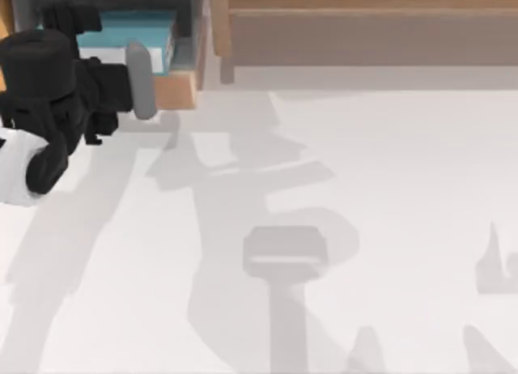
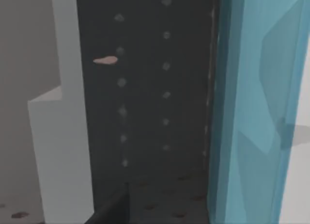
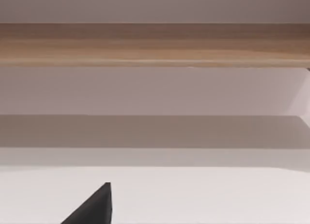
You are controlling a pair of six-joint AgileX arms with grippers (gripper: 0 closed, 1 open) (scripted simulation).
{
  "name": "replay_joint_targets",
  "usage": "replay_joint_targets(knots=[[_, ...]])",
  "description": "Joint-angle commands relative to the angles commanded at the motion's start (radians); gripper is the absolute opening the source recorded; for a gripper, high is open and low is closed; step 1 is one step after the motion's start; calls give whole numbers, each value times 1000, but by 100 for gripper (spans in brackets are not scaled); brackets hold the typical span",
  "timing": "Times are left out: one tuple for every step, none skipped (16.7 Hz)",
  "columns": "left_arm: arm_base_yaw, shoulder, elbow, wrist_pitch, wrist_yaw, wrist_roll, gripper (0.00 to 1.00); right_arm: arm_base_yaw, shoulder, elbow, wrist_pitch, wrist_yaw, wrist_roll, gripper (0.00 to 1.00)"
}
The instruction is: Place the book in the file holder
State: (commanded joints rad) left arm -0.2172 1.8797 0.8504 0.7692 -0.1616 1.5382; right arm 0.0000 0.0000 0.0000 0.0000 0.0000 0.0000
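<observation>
The teal-blue book (image 1: 139, 27) lies inside the file holder (image 1: 193, 34) at the table's far left, between the holder's thin grey walls and above its tan base. My left gripper (image 1: 71, 19) is over the holder's left part, right beside the book. Up close in the left wrist view, the book's teal cover (image 2: 252, 112) stands next to the holder's dark inner wall (image 2: 145, 88) and a pale grey wall (image 2: 68, 127). A black fingertip (image 3: 94, 207) of my right gripper shows low in the right wrist view, above the bare table.
A long brown wooden shelf (image 1: 364, 26) runs along the back of the table to the right of the holder, and the right wrist view faces it (image 3: 155, 44). The white tabletop (image 1: 324, 188) carries arm shadows.
</observation>
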Motion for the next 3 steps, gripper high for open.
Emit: replay_joint_targets(knots=[[0,0,0,0,0,0,100,0,0,0,0,0,0,100],[0,0,0,0,0,0,100,0,0,0,0,0,0,100],[0,0,0,0,0,0,100,0,0,0,0,0,0,100]])
